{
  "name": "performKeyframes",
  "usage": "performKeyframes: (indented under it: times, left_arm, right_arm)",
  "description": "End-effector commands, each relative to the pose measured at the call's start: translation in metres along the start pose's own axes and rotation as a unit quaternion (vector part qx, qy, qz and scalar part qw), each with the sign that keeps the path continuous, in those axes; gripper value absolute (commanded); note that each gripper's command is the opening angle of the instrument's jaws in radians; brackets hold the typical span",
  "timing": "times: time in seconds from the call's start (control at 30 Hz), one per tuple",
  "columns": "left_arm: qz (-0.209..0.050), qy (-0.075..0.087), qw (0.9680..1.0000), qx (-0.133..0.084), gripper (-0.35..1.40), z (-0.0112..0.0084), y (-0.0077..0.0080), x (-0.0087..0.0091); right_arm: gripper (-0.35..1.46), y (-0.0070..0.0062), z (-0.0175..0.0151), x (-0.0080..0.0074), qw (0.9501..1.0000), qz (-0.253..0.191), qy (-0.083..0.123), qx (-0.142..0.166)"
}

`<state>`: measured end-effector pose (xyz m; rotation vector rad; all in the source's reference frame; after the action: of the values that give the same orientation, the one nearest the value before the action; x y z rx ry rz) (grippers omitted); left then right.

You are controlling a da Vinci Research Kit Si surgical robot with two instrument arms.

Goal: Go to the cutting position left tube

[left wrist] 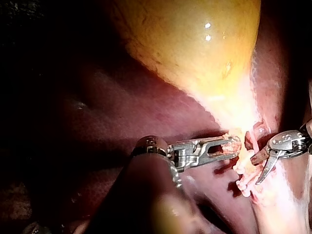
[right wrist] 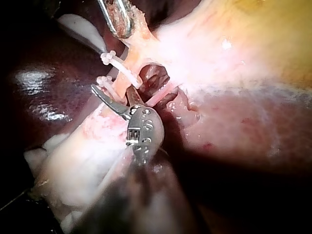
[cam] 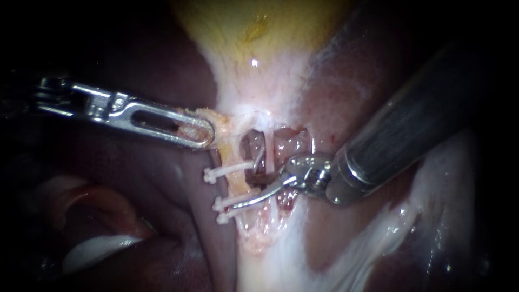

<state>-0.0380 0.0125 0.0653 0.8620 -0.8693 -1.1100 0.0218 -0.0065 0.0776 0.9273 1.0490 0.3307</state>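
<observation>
Over the liver (cam: 135, 227) at lt.: left instrument (cam: 203, 135), end effector clamped on pale tissue (cam: 216, 121) at the gallbladder (cam: 254, 32) neck, holding it taut. Next, along the lt. rim of the dissected window (cam: 250, 154): left tube (cam: 236, 186), a pale-yellow strand crossed by three white clips (cam: 227, 171), one above, two close together below. Judged soft, thin, light, slick w/ fluid and easily torn, so not a thing to grip. Take it only by straddling w/ blades at the bare stretch btwn the upper clip and the lower pair. Across the window, just beside: right tube (cam: 268, 154), thinner, at risk from a wide bite. At rt.: right instrument (left wrist: 257, 168), end effector apart, nothing held. Its lower blade lies close along the middle clip, tip near the left tube. Obstacles: clip ends, which would likely foul the blades; window rim; liver bed behind.
</observation>
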Motion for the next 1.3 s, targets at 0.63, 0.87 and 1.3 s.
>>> performKeyframes:
  times: [0.63,0.87,1.3]
  left_arm:
    - [0.0,0.0,1.0,0.0,-0.35,0.0002,0.0001,0.0]
    - [0.0,0.0,1.0,0.0,-0.35,0.0002,0.0001,-0.0001]
    - [0.0,0.0,1.0,0.0,-0.35,0.0003,0.0002,-0.0001]
  right_arm:
    - [1.26,0.0006,0.0036,0.0015,0.9995,-0.018,0.01,-0.023]
    - [1.26,0.0008,0.004,0.0018,0.9992,-0.024,0.015,-0.027]
    - [1.28,0.0009,0.0042,0.0018,0.999,-0.03,0.017,-0.029]
